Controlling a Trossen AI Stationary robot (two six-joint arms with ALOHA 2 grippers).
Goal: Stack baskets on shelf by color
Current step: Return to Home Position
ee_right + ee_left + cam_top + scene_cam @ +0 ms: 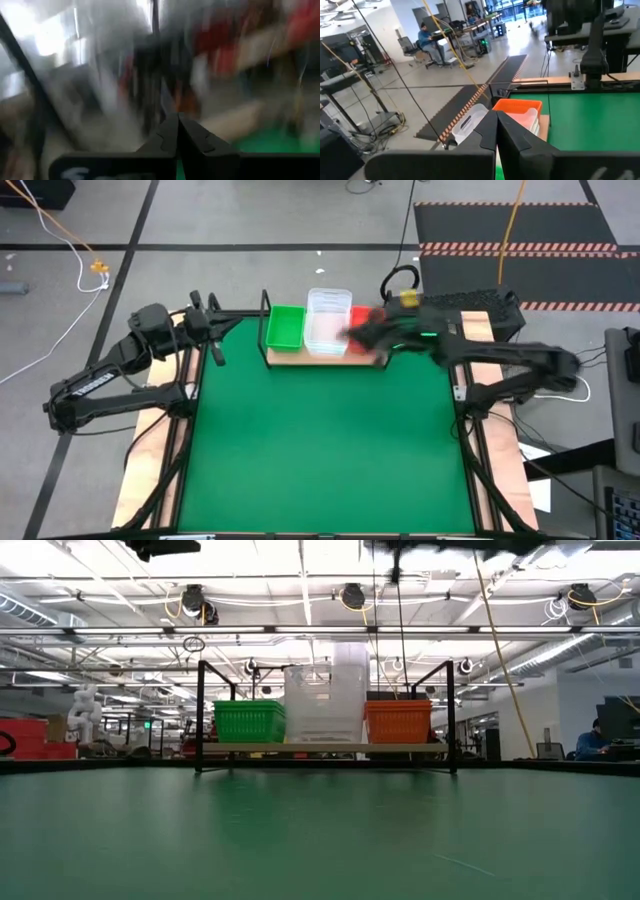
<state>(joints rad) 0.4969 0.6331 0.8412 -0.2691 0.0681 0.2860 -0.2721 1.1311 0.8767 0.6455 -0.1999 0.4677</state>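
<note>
Green mat (320,830) lies nearest. Left gripper (496,116) waits off the mat's far-left corner, fingers pressed together and holding nothing. Right gripper (177,120) is over the shelf's right end, also pressed together. Shelf (320,748) carries the green stack (249,721), clear stack (325,700) and red stack (398,721). Baskets look light, thin and a bit flexy (pinch a rim wall). The count per stack is unclear, and the right arm hides part of the red from above.

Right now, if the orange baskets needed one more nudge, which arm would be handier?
Right, probably. The right arm reaches over the shelf at its right end, by the orange baskets. The left arm is folded far left, with the green baskets and clear baskets between.
</note>
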